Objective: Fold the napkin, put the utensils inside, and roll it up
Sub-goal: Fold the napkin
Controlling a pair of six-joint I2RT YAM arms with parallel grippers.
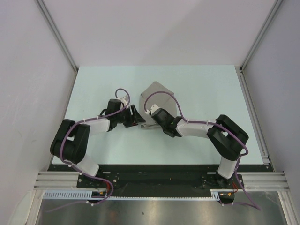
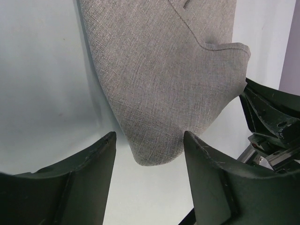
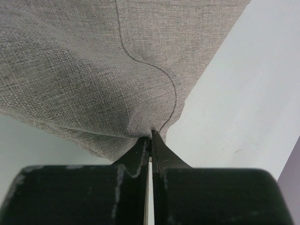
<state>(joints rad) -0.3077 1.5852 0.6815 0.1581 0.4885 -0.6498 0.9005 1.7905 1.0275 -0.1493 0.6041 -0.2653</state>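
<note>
The grey-beige napkin (image 1: 159,96) lies partly folded at the middle of the table, with a flap raised at its near edge. My right gripper (image 1: 149,112) is shut on the napkin's near edge, and in the right wrist view the cloth (image 3: 93,61) bunches at the closed fingertips of that gripper (image 3: 151,136). My left gripper (image 1: 137,117) is open just left of it. In the left wrist view a rounded corner of the napkin (image 2: 164,84) hangs just ahead of the gap between the tips of that gripper (image 2: 149,138), untouched. The fork and the dark utensil are out of view.
The pale table (image 1: 211,93) is enclosed by white walls with aluminium posts (image 1: 56,33). A rail (image 1: 255,117) runs along the table's right edge. The right arm's black wrist (image 2: 272,112) sits close to my left gripper.
</note>
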